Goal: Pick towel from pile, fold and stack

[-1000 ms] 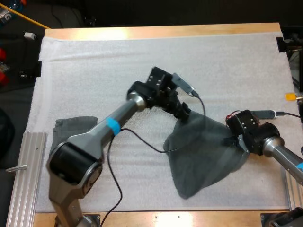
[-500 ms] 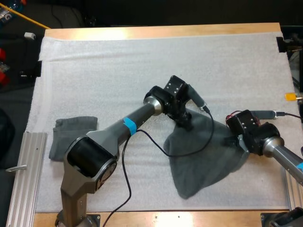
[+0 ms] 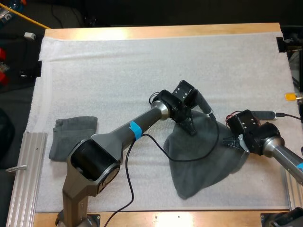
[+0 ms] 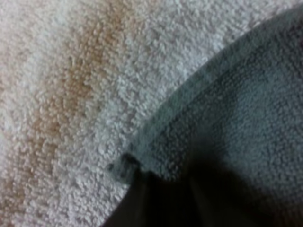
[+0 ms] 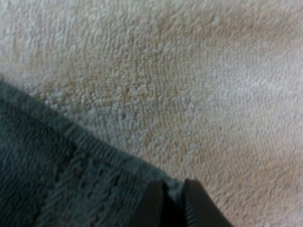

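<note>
My left end effector (image 3: 192, 130) pinches the far corner of the towel (image 3: 203, 161), low on the mat (image 3: 118, 61). My right end effector (image 3: 231, 142) pinches the towel's right corner (cloth sits between its fingers). The towel lies spread out on the mat's right half. A folded towel (image 3: 72, 137) sits well apart, by the left edge.

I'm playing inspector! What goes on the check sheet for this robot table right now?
Surface: white mat over a wooden table.
Job's things: spread towel right of centre, peaked at its far corner; folded towel at the mat's left.
Clutter: nothing seen.
Grippers: left gripper, fingers shut on the spread towel's far corner; right gripper, fingers shut on its right corner.
Cables: nothing seen beyond the arms' own.
Surroundings: metal rail beside the mat's left edge.
</note>
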You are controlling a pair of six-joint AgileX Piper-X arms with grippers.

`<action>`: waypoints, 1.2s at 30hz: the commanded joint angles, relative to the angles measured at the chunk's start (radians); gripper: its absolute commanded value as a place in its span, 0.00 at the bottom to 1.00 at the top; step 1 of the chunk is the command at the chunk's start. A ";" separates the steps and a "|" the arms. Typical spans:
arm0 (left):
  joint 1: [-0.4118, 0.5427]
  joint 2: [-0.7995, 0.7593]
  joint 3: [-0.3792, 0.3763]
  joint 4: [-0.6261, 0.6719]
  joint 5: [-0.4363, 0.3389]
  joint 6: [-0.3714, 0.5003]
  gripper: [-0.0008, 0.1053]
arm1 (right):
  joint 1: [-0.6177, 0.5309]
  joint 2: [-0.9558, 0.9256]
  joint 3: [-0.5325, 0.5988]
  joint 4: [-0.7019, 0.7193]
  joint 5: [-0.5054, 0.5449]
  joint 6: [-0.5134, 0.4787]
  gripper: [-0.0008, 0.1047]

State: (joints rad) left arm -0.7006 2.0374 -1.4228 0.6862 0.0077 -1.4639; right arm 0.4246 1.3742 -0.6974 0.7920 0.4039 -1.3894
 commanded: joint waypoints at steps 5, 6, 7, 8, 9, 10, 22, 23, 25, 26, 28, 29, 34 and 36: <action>-0.001 -0.005 -0.038 0.089 -0.079 0.006 0.01 | -0.003 -0.011 -0.002 0.020 -0.113 0.025 0.01; -0.001 -0.014 -0.048 0.101 -0.086 0.006 0.01 | -0.003 -0.016 -0.002 0.024 -0.116 0.025 0.01; -0.001 -0.027 -0.057 0.105 -0.087 0.006 0.01 | -0.003 -0.024 -0.002 0.025 -0.113 0.025 0.01; 0.000 -0.049 -0.069 0.108 -0.086 0.006 0.01 | -0.003 -0.039 -0.002 0.027 -0.107 0.025 0.01; 0.002 -0.069 -0.076 0.113 -0.086 0.006 0.01 | -0.003 -0.055 -0.002 0.026 -0.100 0.025 0.01; 0.003 -0.088 -0.081 0.120 -0.086 0.006 0.01 | -0.003 -0.072 -0.003 0.026 -0.091 0.025 0.01; 0.002 -0.447 -0.087 0.264 -0.126 0.004 0.01 | -0.002 -0.385 -0.175 0.129 -0.066 -0.054 0.01; 0.002 -0.481 -0.087 0.286 -0.143 0.004 0.01 | -0.001 -0.407 -0.208 0.155 -0.070 -0.069 0.01; 0.002 -0.533 -0.087 0.313 -0.169 0.004 0.01 | -0.001 -0.436 -0.256 0.195 -0.086 -0.095 0.01; 0.002 -0.571 -0.087 0.327 -0.176 0.002 0.01 | -0.001 -0.454 -0.286 0.220 -0.108 -0.105 0.01; 0.002 -0.622 -0.087 0.348 -0.177 -0.012 0.01 | -0.001 -0.474 -0.333 0.258 -0.138 -0.112 0.01; 0.002 -0.659 -0.087 0.360 -0.177 -0.023 0.01 | -0.001 -0.488 -0.363 0.281 -0.153 -0.114 0.01; -0.007 -0.786 -0.087 0.435 -0.169 -0.079 0.01 | -0.001 -0.525 -0.457 0.348 -0.243 -0.127 0.01; -0.023 -0.831 -0.087 0.477 -0.167 -0.081 0.01 | -0.001 -0.537 -0.491 0.382 -0.310 -0.137 0.01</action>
State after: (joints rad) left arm -0.7224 1.2121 -1.5049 1.1432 -0.1396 -1.5272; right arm 0.4246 0.8450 -1.1794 1.1505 0.0949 -1.5131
